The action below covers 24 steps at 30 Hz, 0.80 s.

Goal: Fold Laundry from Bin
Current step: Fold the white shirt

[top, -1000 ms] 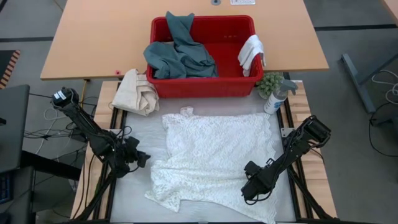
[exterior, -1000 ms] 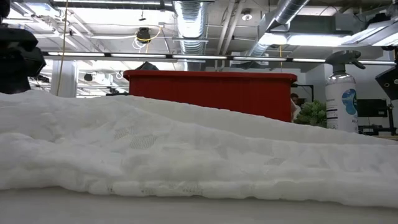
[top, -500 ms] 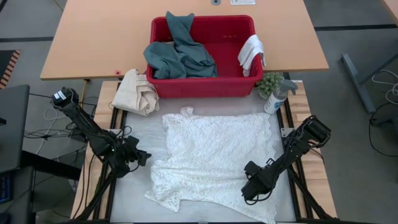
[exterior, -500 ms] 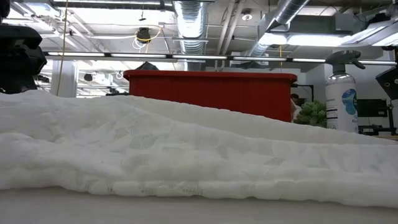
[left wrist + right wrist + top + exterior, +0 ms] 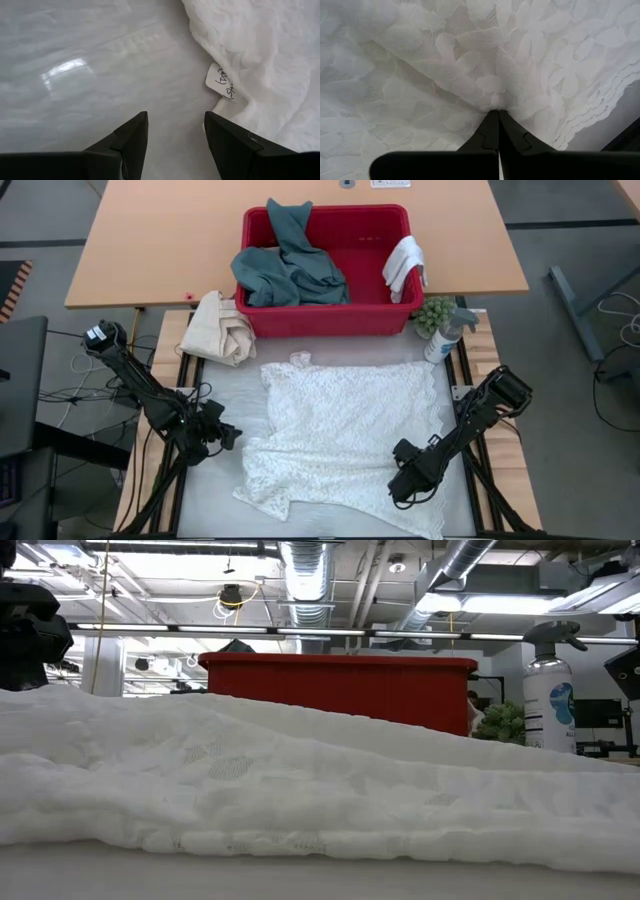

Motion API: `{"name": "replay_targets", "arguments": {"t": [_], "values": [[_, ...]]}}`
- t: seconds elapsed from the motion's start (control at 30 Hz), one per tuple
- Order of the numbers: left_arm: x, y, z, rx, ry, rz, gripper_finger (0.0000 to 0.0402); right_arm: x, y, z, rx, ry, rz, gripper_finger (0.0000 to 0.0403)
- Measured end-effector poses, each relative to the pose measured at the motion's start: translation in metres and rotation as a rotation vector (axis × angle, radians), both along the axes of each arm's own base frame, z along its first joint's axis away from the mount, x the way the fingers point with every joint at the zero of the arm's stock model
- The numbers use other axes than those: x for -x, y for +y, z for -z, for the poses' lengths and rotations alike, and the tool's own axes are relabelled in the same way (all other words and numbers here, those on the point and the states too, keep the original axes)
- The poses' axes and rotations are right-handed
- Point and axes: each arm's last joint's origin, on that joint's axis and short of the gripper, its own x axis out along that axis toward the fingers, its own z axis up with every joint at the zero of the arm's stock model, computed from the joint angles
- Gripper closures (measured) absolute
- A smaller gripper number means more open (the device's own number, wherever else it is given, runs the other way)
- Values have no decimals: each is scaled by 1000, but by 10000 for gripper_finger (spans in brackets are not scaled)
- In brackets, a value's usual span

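The white lace garment point(image 5: 340, 430) lies spread on the white table mat, and fills the low view point(image 5: 300, 790). My right gripper point(image 5: 400, 483) is shut on it near its near right part. My left gripper point(image 5: 228, 435) is open and empty just off the lace garment's left edge, its fingers over bare mat point(image 5: 100, 75) next to the lace garment's paper tag point(image 5: 222, 82). The red bin point(image 5: 325, 320) stands at the far side with the teal-green garment point(image 5: 285, 270) and a small white cloth point(image 5: 404, 265) hung over its right rim. The khaki trousers are out of view. My right gripper pinches a small pucker of the lace garment between its two shut fingertips point(image 5: 490, 127), in the lace garment's near right area, away from its edge. Creases run out from the pinch. The fingers slant down from the table's right side. The lace garment lies on the table all around.
A cream bundled canvas cloth point(image 5: 222, 328) lies left of the bin. A spray bottle point(image 5: 443, 338) and a small green plant point(image 5: 432, 312) stand at the bin's right near corner. Bare mat point(image 5: 225, 390) shows left of the lace garment.
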Motion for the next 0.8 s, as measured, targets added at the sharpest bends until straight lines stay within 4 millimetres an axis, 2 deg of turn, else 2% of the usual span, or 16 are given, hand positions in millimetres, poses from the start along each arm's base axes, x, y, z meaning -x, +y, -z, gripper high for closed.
{"name": "replay_targets", "arguments": {"t": [0.8], "values": [[-1, 1, -1, -30, -35, -25, 219, 0, 0, 0, 1, 0, -2, 382]]}}
